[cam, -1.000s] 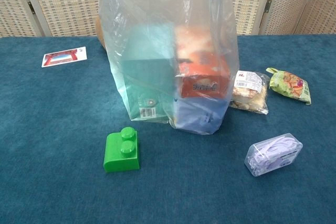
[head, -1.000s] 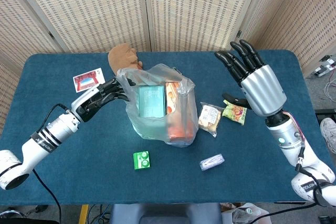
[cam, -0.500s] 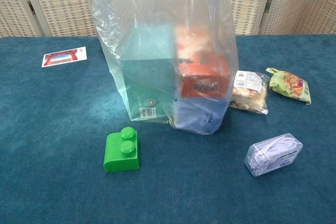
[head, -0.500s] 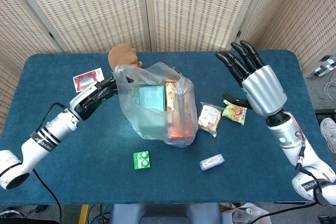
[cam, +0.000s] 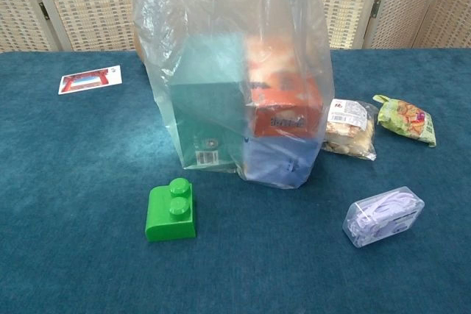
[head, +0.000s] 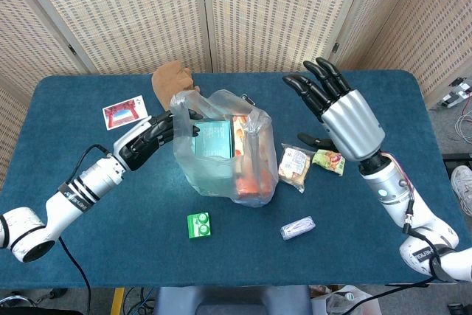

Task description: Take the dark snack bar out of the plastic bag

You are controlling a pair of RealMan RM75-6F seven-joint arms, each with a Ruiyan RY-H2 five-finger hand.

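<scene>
The left hand (head: 151,136) grips the rim of the plastic bag (head: 225,154) on its left side, fingers curled into the film. The right hand (head: 341,117) hovers right of the bag, above the counter (head: 103,241), fingers spread wide and holding nothing. Inside the bag stand a teal box (cam: 210,101), an orange box (cam: 283,93) and a blue pack (cam: 276,159); I cannot tell which, if any, is the dark snack bar. Right of the bag lie a nut packet (cam: 350,128) and a green snack packet (cam: 405,118). In front of the bag sit a green toy brick (cam: 171,210) and a clear case of cable (cam: 383,215).
</scene>
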